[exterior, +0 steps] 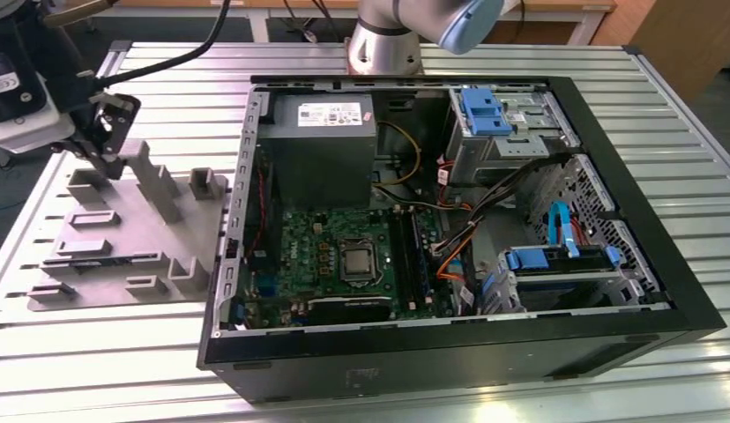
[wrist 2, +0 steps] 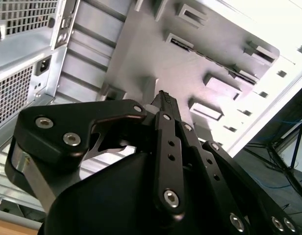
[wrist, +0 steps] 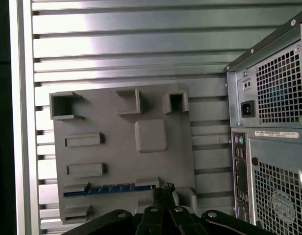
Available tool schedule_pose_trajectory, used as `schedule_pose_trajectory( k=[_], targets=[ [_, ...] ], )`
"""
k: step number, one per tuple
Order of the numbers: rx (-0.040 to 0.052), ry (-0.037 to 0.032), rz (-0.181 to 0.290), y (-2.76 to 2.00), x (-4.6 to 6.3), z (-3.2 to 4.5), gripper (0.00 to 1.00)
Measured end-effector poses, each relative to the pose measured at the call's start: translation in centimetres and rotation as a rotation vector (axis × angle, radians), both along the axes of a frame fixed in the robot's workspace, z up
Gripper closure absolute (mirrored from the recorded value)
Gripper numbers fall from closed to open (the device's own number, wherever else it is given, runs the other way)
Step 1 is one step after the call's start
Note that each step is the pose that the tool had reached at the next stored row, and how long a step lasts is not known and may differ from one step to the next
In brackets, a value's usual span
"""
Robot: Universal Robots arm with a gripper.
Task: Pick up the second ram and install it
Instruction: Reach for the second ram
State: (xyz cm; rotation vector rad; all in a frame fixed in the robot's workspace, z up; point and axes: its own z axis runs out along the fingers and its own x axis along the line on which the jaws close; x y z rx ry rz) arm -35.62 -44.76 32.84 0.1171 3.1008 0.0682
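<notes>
**Pincer.** In the first wrist view the pincer (wrist: 163, 191) hangs above the grey fixture plate (wrist: 116, 156). Its fingertips are pressed together and nothing shows between them. It touches no part.

**Second ram.** The second ram (wrist: 109, 188) has not been picked up. It rests on the fixture plate, cradled between low grey blocks, near the plate edge opposite the three tall open pockets (wrist: 129, 100).

**Governing relation.**
- The ram lies below the pincer and apart from it.
- Its long axis runs along the plate edge, pointing toward the rear panel of the computer case (wrist: 268, 147).
- The ram's case-side end is the end nearest the fingertips. The rest of the stick extends away from the case.
- Whether the fingertips stand directly over that end cannot be told.

**Edges and open room.**
- Low blocks flank both ends of the ram. A raised square pad (wrist: 151, 134) sits farther in on the plate.
- In the exterior view the tall posts (exterior: 153, 185) rise just beside the pincer (exterior: 107, 141).
- The space above the ram appears open.

**Farther out.** The case lies open on the slatted metal bench (exterior: 107, 370), at the exterior view's right of the plate. Its motherboard (exterior: 341, 256) faces up.
</notes>
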Motion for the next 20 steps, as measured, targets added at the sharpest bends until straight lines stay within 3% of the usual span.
schedule_pose_trajectory(
  k=[20],
  targets=[
    [-0.0001,0.0002,0.000,-1.02,-3.9,-2.88,0.89]
  ],
)
